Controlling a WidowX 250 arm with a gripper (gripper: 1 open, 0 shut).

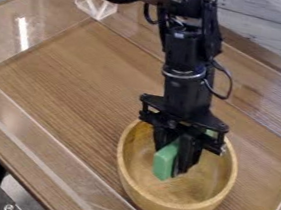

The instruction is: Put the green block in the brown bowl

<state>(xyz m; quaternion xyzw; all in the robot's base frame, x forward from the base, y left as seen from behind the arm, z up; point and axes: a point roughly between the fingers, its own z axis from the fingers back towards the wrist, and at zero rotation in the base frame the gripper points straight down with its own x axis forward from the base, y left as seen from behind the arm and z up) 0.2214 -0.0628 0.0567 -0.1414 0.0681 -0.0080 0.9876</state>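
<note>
The brown bowl sits on the wooden table near the front, round and light brown with a thick rim. Inside it, the green block stands on end, held between the black fingers of my gripper. The gripper points steeply down into the bowl and is shut on the block. I cannot tell whether the block's lower end touches the bowl's floor.
The wooden tabletop is bordered by a clear plastic wall on the left and front. The black arm rises from the bowl toward the top of the view.
</note>
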